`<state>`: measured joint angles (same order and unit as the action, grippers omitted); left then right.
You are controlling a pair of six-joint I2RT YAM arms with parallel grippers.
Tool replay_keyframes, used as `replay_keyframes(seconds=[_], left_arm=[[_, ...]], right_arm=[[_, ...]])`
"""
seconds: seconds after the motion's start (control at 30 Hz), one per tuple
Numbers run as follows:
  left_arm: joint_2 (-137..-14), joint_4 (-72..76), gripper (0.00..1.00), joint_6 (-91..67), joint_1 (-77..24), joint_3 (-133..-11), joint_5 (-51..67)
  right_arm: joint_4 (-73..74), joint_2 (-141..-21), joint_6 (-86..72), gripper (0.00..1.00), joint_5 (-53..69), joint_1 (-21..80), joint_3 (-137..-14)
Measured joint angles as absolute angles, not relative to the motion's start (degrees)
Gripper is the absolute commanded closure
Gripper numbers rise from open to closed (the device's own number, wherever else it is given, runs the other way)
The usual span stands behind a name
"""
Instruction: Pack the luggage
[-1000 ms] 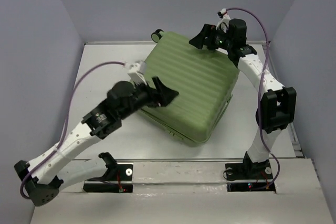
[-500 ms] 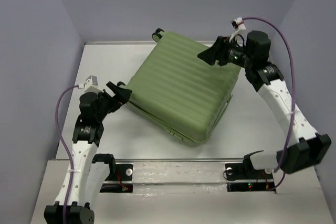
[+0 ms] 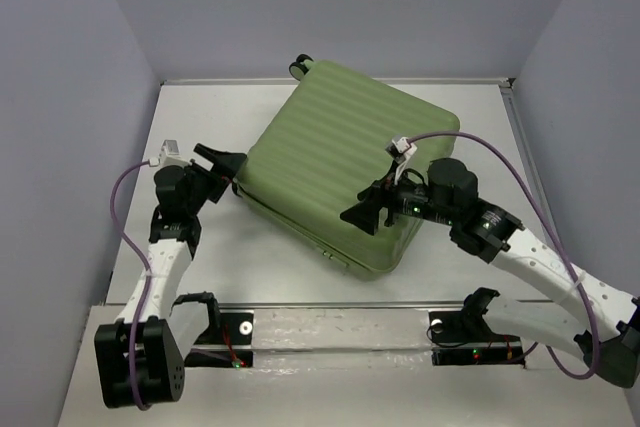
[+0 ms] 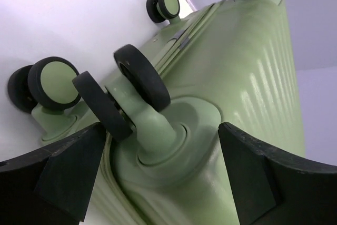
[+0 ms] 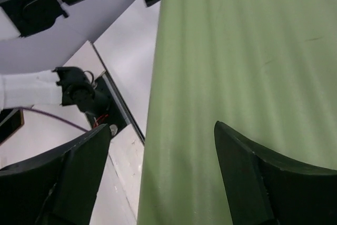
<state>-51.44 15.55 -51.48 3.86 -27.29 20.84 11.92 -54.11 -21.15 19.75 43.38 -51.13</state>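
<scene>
Green luggage [image 3: 340,157] lay, wheeled corner just ahead of the spread left gripper [image 3: 222,162]; the right gripper [image 3: 367,206] hovered unclenched above its shell.

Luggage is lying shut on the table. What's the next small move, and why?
Probably close the left gripper on the caster framed between its open fingers, to steady the luggage; the right gripper is open over its near edge, seemingly ready to open it.
</scene>
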Motion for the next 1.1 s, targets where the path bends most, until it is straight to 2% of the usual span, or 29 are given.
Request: replay_keyframes(seconds=[0.2,0.33,0.4,0.43,0.5,0.53,0.63,0.77,0.83,0.93,1.1], left_arm=[[-59.2,23.3,0.01,-56.4,3.9,-27.0,21.2],[-63.2,28.9,0.08,-60.7,3.8,-27.0,21.1],[-65.3,32.1,0.32,-63.2,3.6,-27.0,20.8],[-66.5,33.1,0.59,-64.0,3.4,-27.1,20.6],[-68.5,34.4,0.87,-66.0,3.2,-27.4,20.8],[-68.8,33.9,0.93,-69.0,3.3,-27.4,20.1],[-70.0,32.3,0.94,-70.5,3.1,-30.8,20.7],[-71.3,22.6,0.94,-66.9,3.0,-40.1,20.9],[-72.6,15.2,0.94,-64.1,2.9,-48.8,20.8],[-72.7,11.8,0.94,-61.5,2.9,-56.0,21.2],[-70.6,6.1,0.94,-57.6,2.5,-59.5,22.0]], right_arm=[[8.7,-54.8,-20.3,0.06,16.9,48.1,-50.3],[7.3,-54.2,-20.3,0.05,14.5,49.8,-49.1],[6.1,-53.3,-20.4,0.05,12.7,50.4,-47.9],[5.7,-52.8,-20.5,0.05,11.8,50.7,-47.4],[4.8,-51.3,-21.1,0.07,9.7,51.0,-45.9],[4.4,-50.6,-21.3,0.08,8.8,51.0,-45.4],[4.3,-48.7,-22.5,0.11,5.8,51.1,-44.1],[4.5,-46.2,-25.0,0.11,1.4,51.1,-42.8],[4.3,-46.2,-25.8,0.10,0.1,51.2,-42.8],[3.6,-46.9,-26.5,0.08,-1.5,51.4,-43.7],[4.1,-48.2,-27.4,0.05,-4.1,51.4,-44.6]])
